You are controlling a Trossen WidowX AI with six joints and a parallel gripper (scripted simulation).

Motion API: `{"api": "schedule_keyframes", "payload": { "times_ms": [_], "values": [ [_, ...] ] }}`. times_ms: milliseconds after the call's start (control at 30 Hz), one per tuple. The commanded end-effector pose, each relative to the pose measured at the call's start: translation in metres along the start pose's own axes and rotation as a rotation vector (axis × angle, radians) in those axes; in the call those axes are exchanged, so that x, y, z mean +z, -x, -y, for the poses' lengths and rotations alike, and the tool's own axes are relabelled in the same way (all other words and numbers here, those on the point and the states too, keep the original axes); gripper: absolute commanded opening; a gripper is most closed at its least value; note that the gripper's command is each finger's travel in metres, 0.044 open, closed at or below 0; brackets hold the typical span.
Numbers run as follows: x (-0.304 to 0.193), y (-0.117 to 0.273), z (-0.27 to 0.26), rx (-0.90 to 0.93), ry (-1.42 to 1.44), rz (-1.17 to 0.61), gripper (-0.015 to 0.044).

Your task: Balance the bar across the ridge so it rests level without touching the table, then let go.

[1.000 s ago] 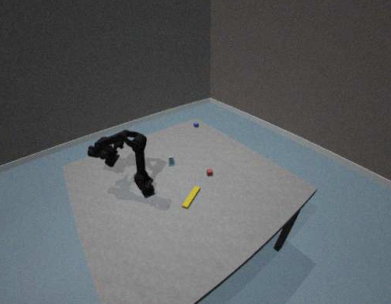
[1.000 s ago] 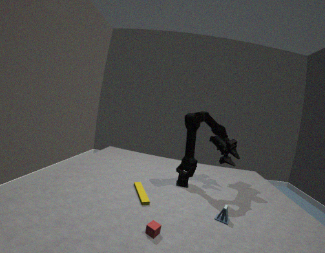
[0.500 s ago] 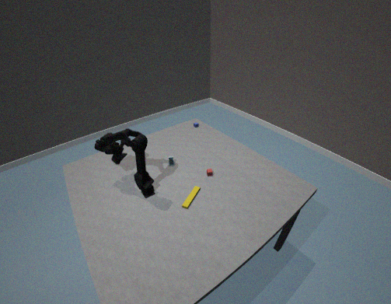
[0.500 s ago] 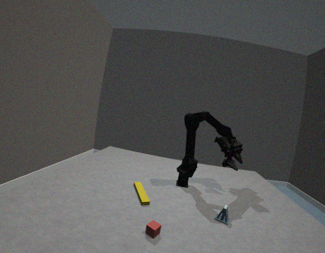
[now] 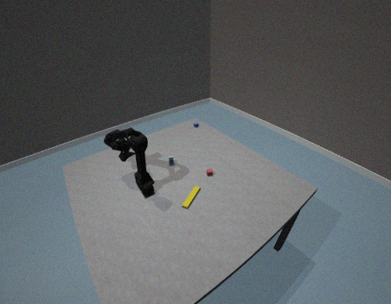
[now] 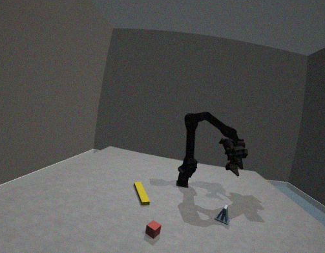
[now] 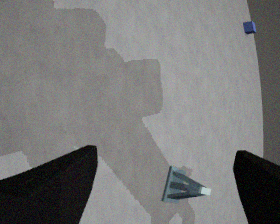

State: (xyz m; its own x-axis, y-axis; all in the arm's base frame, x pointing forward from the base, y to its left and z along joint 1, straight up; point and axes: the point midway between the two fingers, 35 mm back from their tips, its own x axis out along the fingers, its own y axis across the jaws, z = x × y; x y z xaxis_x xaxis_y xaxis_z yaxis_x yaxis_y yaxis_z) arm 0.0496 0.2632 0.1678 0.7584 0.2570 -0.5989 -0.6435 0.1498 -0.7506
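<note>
A yellow bar [image 5: 191, 197] [image 6: 142, 193] lies flat on the table [image 5: 233, 228] [image 6: 74, 212]. It is out of the wrist view. The ridge [image 5: 171, 161] [image 6: 223, 216] [image 7: 182, 187] is a small grey-blue wedge with a narrow pale top. It stands on the table apart from the bar, with nothing on it. My gripper [image 5: 123, 158] [image 6: 240, 172] [image 7: 166, 158] is open, with nothing between its fingers. It hangs well above the table, on the far side of the ridge from the bar. In the wrist view the ridge shows low, nearer the right finger.
A red cube [image 5: 209, 172] [image 6: 153, 229] lies on the table near the bar, to the right of the ridge in the top view. A small blue cube [image 5: 196, 124] [image 7: 249, 27] lies near the table's far corner. The arm's base stands between the gripper and the bar's side.
</note>
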Motion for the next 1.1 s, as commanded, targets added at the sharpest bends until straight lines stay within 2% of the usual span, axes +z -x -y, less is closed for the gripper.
{"api": "schedule_keyframes", "payload": {
  "times_ms": [0, 1067],
  "values": [
    [-0.008, -0.010, 0.005, -0.003, -0.006, -0.047, 0.0315],
    [-0.065, -0.078, 0.061, 0.090, -0.063, -0.394, 0.0315]
  ]
}}
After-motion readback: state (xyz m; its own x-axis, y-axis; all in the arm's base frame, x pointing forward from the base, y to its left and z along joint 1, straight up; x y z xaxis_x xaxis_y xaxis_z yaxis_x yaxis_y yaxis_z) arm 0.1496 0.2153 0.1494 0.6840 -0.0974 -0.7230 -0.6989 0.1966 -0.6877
